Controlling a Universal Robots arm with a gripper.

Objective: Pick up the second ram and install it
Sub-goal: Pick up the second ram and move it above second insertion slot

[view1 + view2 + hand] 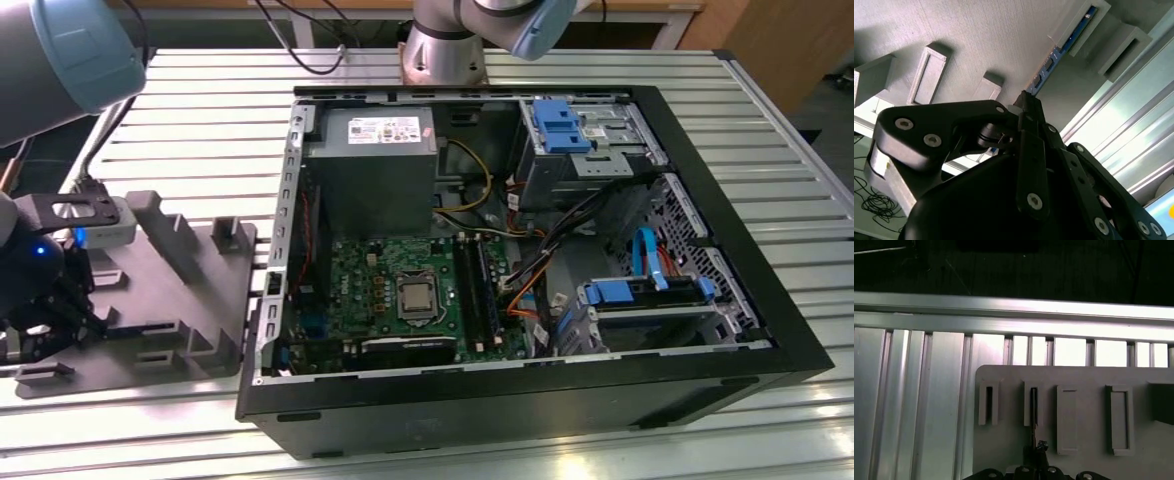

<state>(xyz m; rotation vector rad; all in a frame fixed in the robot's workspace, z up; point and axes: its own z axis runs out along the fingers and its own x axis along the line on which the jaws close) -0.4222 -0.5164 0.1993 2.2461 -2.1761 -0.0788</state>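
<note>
Slatted metal table (200,100) carries everything. Open black computer case (534,410) lies on its side just beside the tray, on the exterior view's right of it. Green motherboard (367,280) faces up inside the case, long black memory slots (475,285) on the side of the board away from the tray. Can't tell if any slot is filled.

Grey robot arm (461,45) has its base on the table beyond the case, well apart from the tray; a big grey joint (67,50) hangs above the tray.

Pale grey moulded tray (174,300) sits flat on the table with upright posts and narrow slots, same tray in the first wrist view (1079,375) and the second wrist view (979,40).

Black pincer (1026,102) is right over the tray, tips down at one of its slots, also seen in the first wrist view (1036,450). Fingers (1029,145) are drawn together, pinching the near end of the stick.

The second ram (1054,60) is a thin dark stick standing on edge in a tray slot, far end between two tray posts, near end between the pincer tips. In the first wrist view it is edge-on (1033,412), a thin line in a slot near one end of the tray's slot row. Not lifted clear of the tray.
</note>
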